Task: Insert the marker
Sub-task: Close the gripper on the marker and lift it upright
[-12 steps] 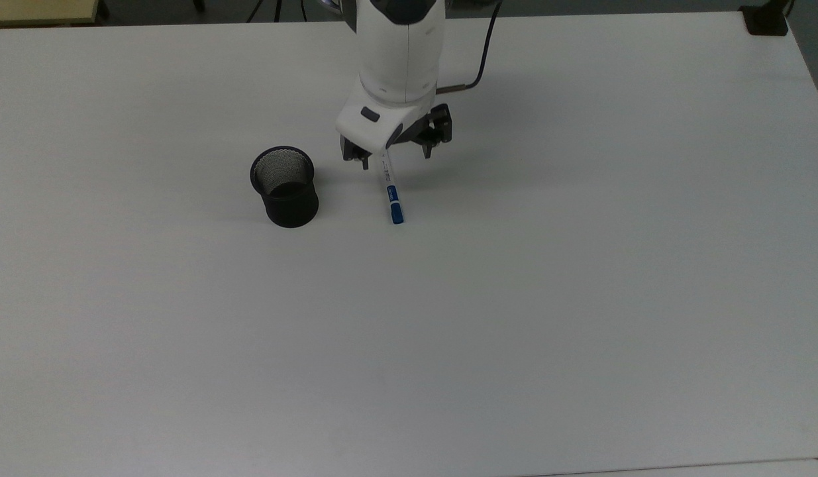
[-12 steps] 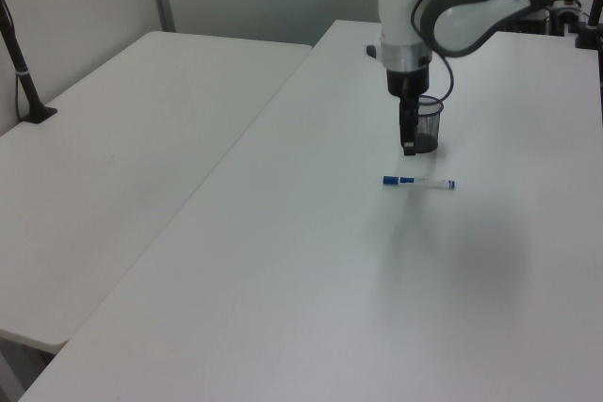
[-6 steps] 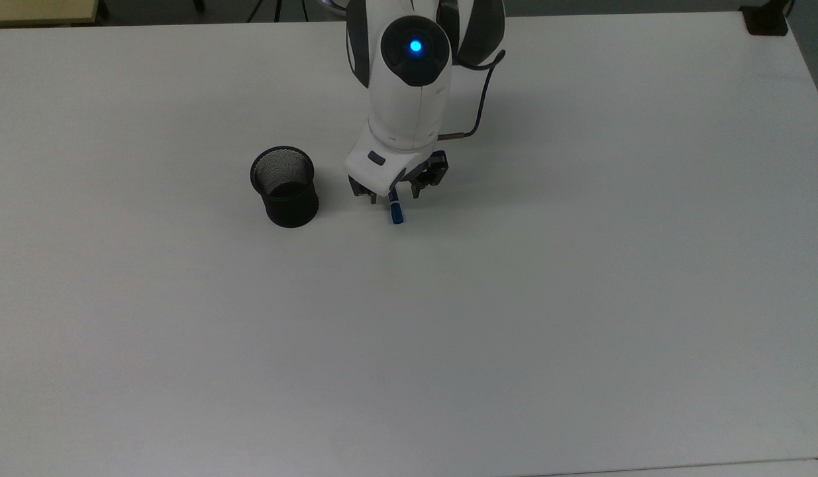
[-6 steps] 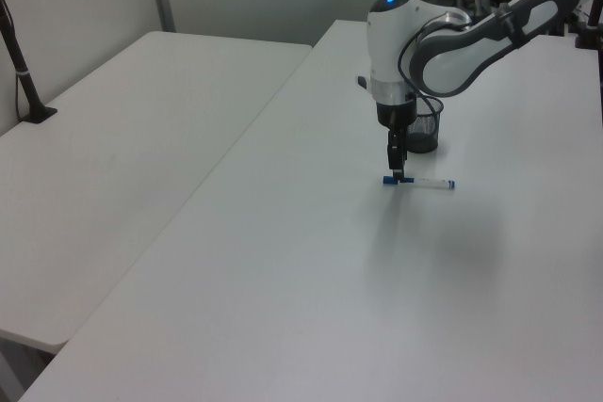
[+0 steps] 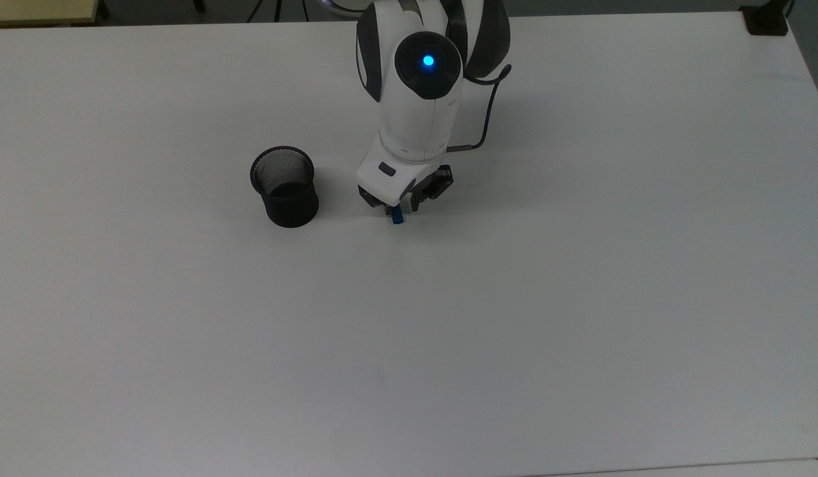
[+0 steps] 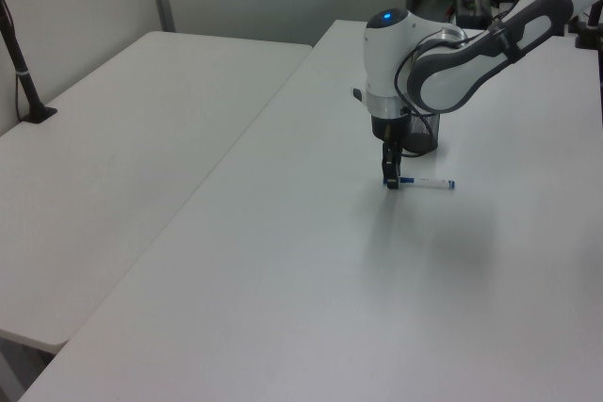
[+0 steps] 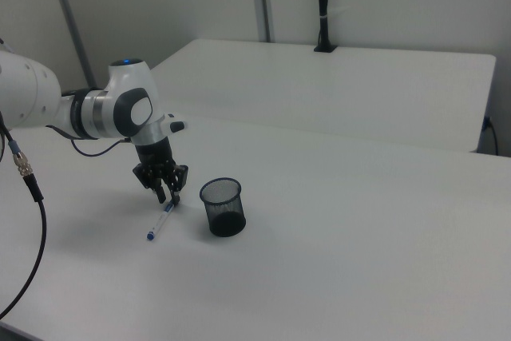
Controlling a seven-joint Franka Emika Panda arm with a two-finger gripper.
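The jaws stand open, a finger to each side of the capped end of the marker (image 5: 397, 216), low over the table (image 5: 581, 298) and not yet closed on the barrel. A second ago the gripper (image 5: 399, 207) hung higher and farther back along the marker, toward the uncapped end; it has since slid down the barrel's length and dropped, so that in the top view all but the blue cap is now hidden beneath the wrist. In the left view the gripper (image 6: 391, 182) sits at the marker's (image 6: 426, 182) blue end, the white barrel running off toward the left view's right. The marker has not shifted; it lies flat on the table. The black mesh cup (image 5: 284, 186) stands upright near by, to the top view's left, apart from both. The approach looks finished, so closing and lifting would seem to come next.
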